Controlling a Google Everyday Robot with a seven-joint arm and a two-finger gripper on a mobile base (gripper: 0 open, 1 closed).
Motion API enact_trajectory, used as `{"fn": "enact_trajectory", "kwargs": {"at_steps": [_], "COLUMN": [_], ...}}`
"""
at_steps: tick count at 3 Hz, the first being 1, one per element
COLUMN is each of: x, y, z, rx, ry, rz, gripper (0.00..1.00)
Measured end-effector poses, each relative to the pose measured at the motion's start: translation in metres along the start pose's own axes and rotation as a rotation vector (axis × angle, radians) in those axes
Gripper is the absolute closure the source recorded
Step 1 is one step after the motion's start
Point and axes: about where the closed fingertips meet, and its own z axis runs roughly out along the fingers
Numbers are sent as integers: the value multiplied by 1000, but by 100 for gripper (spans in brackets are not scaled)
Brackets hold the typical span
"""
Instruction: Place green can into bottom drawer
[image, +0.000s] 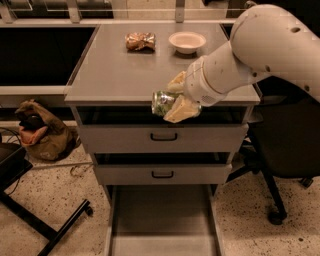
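I work from a single view. It is set high in front of the cabinet, pitched down and facing the far wall, at close range. The gripper sits mid-frame at the near edge of the top, clamped on the green can. The arm fills the upper right. The frame's lower edge crops the bottom drawer.
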Motion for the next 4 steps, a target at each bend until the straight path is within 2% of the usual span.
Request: {"fn": "enact_trajectory", "kwargs": {"at_steps": [1,2,3,4], "x": [0,11,29,47], "y": [0,26,77,136], "z": [0,8,25,48], "rx": [0,-10,-17,-59], "ry": [0,-20,-61,-88], "rz": [0,50,121,185], "gripper": [100,100,100,100]}}
